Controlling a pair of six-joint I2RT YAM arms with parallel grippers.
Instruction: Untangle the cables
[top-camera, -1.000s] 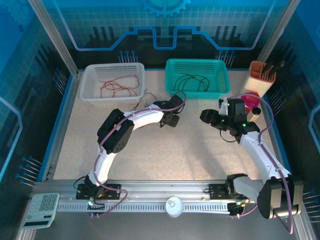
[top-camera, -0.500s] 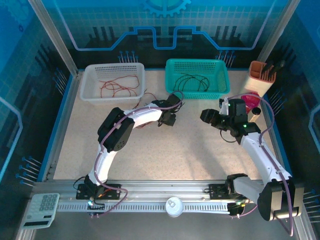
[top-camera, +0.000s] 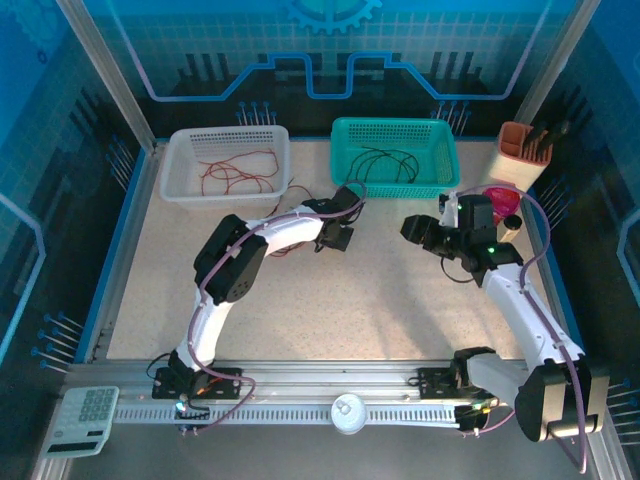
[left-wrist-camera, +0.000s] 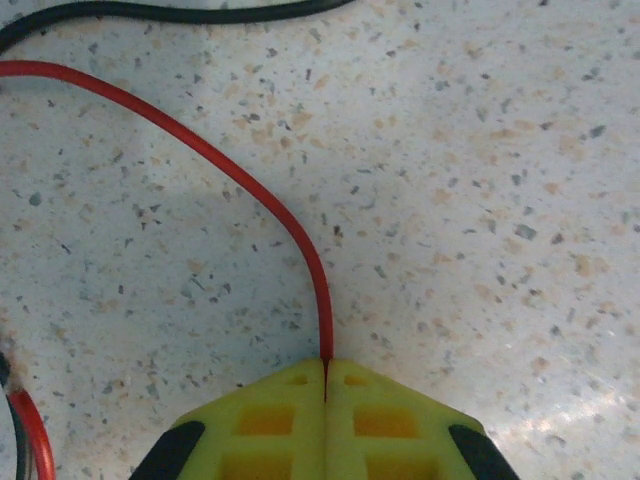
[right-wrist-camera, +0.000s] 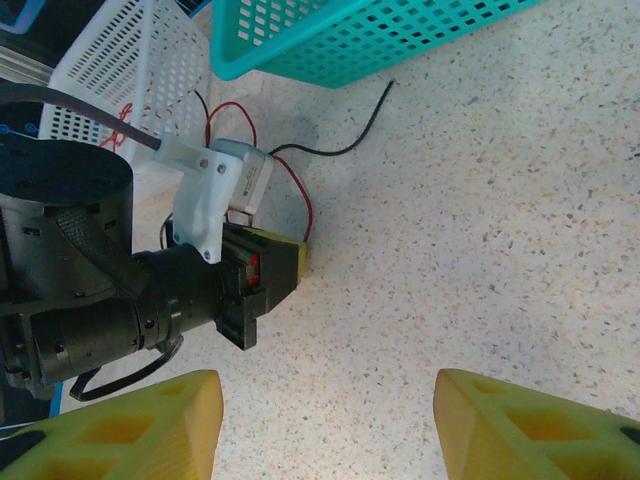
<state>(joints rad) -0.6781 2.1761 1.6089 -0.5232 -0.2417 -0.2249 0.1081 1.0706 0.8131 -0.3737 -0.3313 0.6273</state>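
Left fingers (left-wrist-camera: 325, 385) clenched on a red cable (left-wrist-camera: 250, 190) that trails far-left across the counter (left-wrist-camera: 480, 150). Right fingers (right-wrist-camera: 140, 420) spread, empty, well to the right.

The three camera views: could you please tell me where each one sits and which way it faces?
Top external: above, behind the bases, looking down on the table; left arm and right arm show.
Left wrist: on the left arm, facing down; left end effector shut on the red cable.
Right wrist: raised, facing the teal basket; right end effector open.
Shared: both wrist views show the red cable.
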